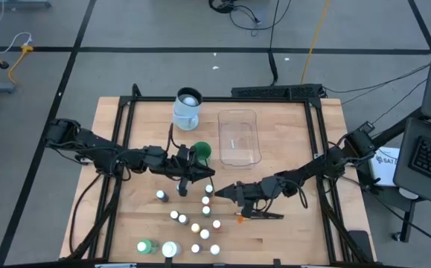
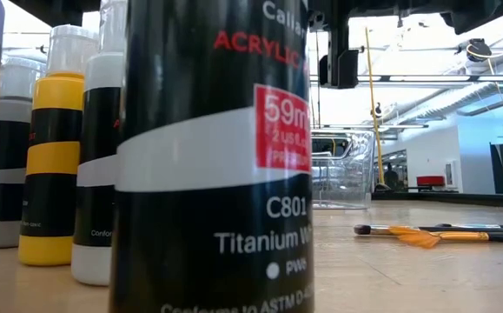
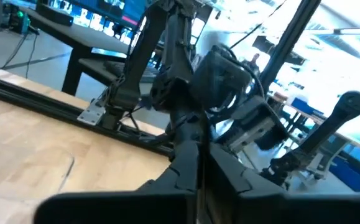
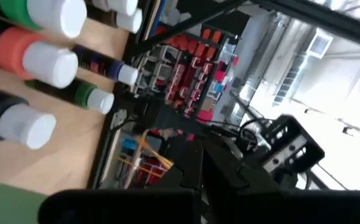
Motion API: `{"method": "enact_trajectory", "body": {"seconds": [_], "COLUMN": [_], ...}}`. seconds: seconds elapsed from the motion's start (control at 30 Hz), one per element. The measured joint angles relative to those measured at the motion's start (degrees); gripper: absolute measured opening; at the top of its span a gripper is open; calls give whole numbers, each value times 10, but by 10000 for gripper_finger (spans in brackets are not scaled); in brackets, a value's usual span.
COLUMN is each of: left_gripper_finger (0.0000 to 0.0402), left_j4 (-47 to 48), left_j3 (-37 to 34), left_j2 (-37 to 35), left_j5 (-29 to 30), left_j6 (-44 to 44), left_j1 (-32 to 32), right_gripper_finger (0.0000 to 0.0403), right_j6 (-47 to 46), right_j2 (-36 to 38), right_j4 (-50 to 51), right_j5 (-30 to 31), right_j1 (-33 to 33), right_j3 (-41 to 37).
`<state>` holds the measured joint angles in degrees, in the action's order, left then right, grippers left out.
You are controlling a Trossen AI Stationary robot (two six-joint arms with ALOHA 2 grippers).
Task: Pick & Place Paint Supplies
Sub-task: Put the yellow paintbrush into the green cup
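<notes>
Spreading beneath me is the wooden table [image 1: 133,223], ringed by its black frame. Largest of what stands on it is the clear plastic tub [image 1: 240,137] at the far side, with the pale jug [image 1: 187,108] just beside it. Nearer the middle sits the green cup [image 1: 201,152], right next to my left arm.

My left gripper [image 1: 202,176] hangs over the table's middle, fingers pressed together with nothing between them. My right gripper [image 1: 226,193] points toward it from the other side, close by, its fingers likewise together and holding nothing; neither claw touches the table.

Toward the near edge the small white-capped paint bottles [image 1: 196,222] stand in a loose cluster, starting just below my two claws. The low view shows a black one [image 2: 212,174] marked titanium white right at the lens, and a yellow one [image 2: 53,165] behind it. A white jar [image 1: 170,249] and a green bottle [image 1: 145,246] stand at the near edge.

Smallest are the orange-tipped brushes [image 1: 258,216], lying flat on the wood just under my right arm.
</notes>
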<state>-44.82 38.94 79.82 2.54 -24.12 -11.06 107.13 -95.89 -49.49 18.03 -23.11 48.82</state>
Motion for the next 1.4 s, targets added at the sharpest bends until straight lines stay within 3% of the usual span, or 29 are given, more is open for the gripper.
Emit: {"method": "enact_trajectory", "body": {"seconds": [0.2,0.37,0.43,0.53,0.63,0.73,0.8,0.9,1.13,1.4], "left_gripper_finger": [5,4,4,3,2,2,1,1,1,1], "left_j4": [18,57,88,148,197,255,250,215,167,215], "left_j3": [0,-1,0,-1,0,-5,-16,-26,-28,-28], "left_j2": [1,-16,-35,-68,-105,-122,-121,-110,-98,-69], "left_j5": [1,10,30,67,101,161,190,204,206,233], "left_j6": [15,61,86,118,155,188,192,189,209,155], "left_j1": [0,5,9,16,22,24,28,36,54,81], "right_gripper_finger": [0,0,0,0,0,0,0,0,0,0], "right_j6": [-82,-288,-392,-532,-696,-890,-966,-988,-981,-999], "right_j2": [1,25,54,121,195,259,286,312,326,325], "right_j4": [9,4,18,78,179,255,258,207,-17,-177], "right_j5": [0,59,103,116,69,-49,-123,-182,-183,-180], "right_j1": [-1,-3,-3,5,22,56,77,92,91,92], "right_j3": [0,0,-3,-27,-55,-82,-112,-173,-319,-434]}}
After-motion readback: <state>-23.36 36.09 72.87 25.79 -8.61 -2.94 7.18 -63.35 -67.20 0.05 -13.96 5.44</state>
